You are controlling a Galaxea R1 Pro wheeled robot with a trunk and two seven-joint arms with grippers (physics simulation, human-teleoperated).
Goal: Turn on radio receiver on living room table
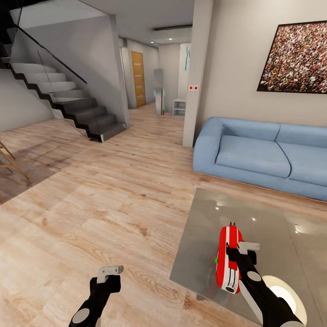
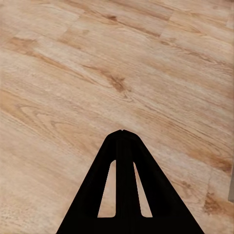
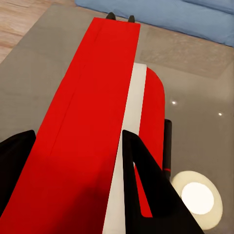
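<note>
From the head camera, the radio receiver (image 1: 228, 259) stands on edge near the left end of the glossy table (image 1: 272, 213), the right gripper (image 1: 240, 254) hiding part of its right side, while the left gripper (image 1: 110, 271) hangs over the wooden floor (image 1: 113, 200) to the left, before the blue sofa (image 1: 263, 154). In the left wrist camera, the left gripper (image 2: 123, 132) has its fingertips pressed together above the floor (image 2: 97, 73). In the right wrist camera, the right gripper (image 3: 78, 141) pinches the radio receiver (image 3: 97, 122) between its fingers (image 3: 146, 180), the dial hidden, with the table (image 3: 195, 97) beneath.

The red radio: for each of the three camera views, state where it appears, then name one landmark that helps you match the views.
Head view: the radio receiver is at lower right, over the table, at the right gripper.
Left wrist view: not in it; wooden floor beyond the left gripper.
Right wrist view: centre, between the fingers.
Shared landmark: the blue sofa.
</note>
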